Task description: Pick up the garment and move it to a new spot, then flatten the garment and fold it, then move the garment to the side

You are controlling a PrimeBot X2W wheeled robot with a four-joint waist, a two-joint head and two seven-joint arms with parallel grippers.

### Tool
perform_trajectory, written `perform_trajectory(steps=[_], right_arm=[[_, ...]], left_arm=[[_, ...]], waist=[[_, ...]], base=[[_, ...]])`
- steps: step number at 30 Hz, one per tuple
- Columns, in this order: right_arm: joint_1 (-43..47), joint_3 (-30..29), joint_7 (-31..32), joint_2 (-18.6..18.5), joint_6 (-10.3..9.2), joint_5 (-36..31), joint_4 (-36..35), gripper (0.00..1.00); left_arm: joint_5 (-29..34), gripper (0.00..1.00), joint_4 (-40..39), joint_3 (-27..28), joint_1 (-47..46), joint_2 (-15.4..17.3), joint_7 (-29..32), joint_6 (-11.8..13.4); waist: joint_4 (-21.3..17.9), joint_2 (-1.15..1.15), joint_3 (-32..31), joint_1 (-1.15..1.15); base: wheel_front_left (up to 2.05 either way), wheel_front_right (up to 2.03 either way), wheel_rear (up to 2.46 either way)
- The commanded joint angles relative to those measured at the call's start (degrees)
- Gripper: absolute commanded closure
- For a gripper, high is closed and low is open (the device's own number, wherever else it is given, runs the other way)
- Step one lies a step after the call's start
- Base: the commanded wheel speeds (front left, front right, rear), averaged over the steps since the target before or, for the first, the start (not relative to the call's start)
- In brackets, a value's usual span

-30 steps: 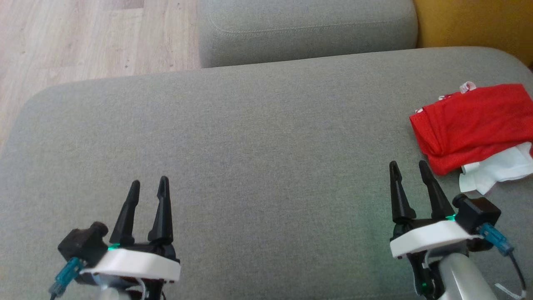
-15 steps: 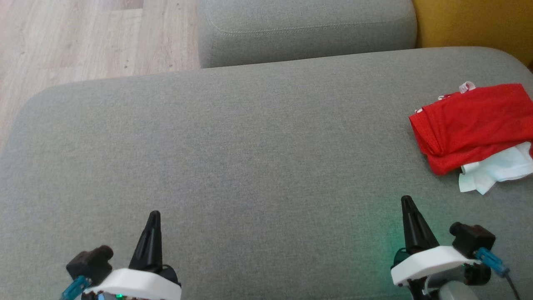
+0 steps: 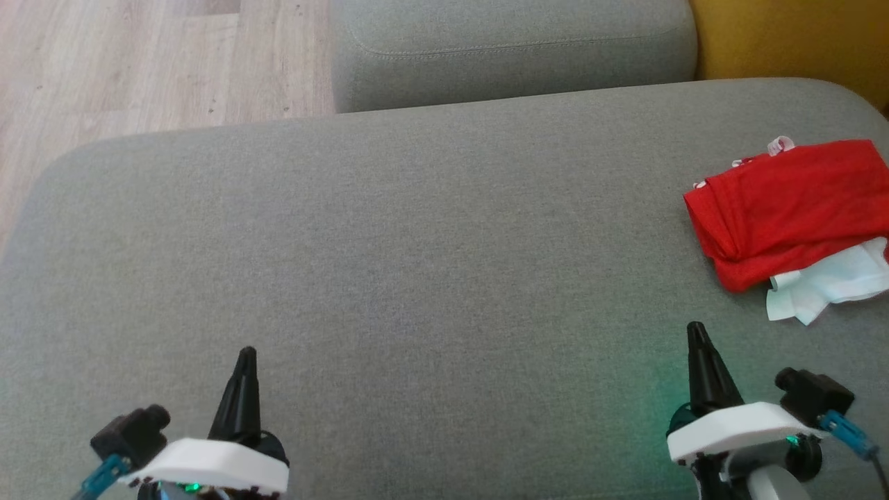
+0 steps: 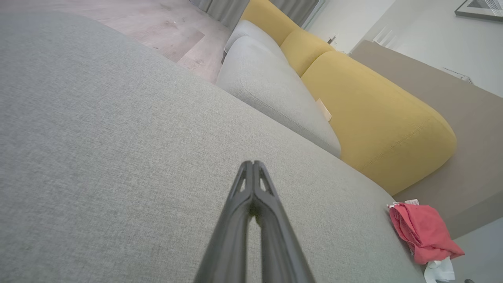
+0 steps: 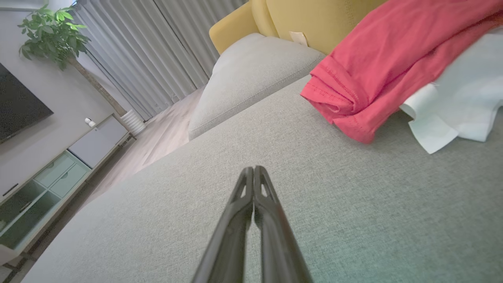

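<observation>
The garment [image 3: 792, 205] is a red shirt, folded, lying at the far right of the grey cushion [image 3: 417, 264] on top of a white cloth [image 3: 830, 285]. It also shows in the left wrist view as the garment [image 4: 422, 232] at the lower right, and close up in the right wrist view as the garment [image 5: 377, 74]. My left gripper [image 3: 246, 354] is shut and empty at the lower left, fingertips together over bare cushion [image 4: 98, 157]. My right gripper [image 3: 696, 329] is shut and empty at the lower right, a short way in front of the garment and to its left.
A second grey cushion [image 3: 514, 48] lies beyond the big one, with a yellow sofa back [image 3: 792, 42] to its right. Wooden floor [image 3: 139, 62] runs along the far left. The right wrist view shows a TV cabinet [image 5: 51, 177] and a potted plant [image 5: 51, 35].
Both grippers have gone from open to shut, with nothing between the fingers. Both have drawn back toward the bottom edge of the head view. The garment has not moved.
</observation>
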Motion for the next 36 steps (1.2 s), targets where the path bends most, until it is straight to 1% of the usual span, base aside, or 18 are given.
perform_trajectory(steps=[1,36], right_arm=[[-3.0,-0.4,0.5,-0.3,-0.01,1.8,-2.2,1.0],[-3.3,-3.7,6.0,-0.4,-0.03,22.4,-5.0,1.0]], left_arm=[[-1.6,1.0,-1.6,1.1,-2.9,0.5,0.5,-0.5],[-20.1,1.0,-0.2,4.7,-5.7,0.8,5.7,-1.6]], waist=[[0.0,0.0,0.0,0.0],[0.3,0.0,0.2,0.0]], base=[[0.0,0.0,0.0],[0.0,0.0,0.0]])
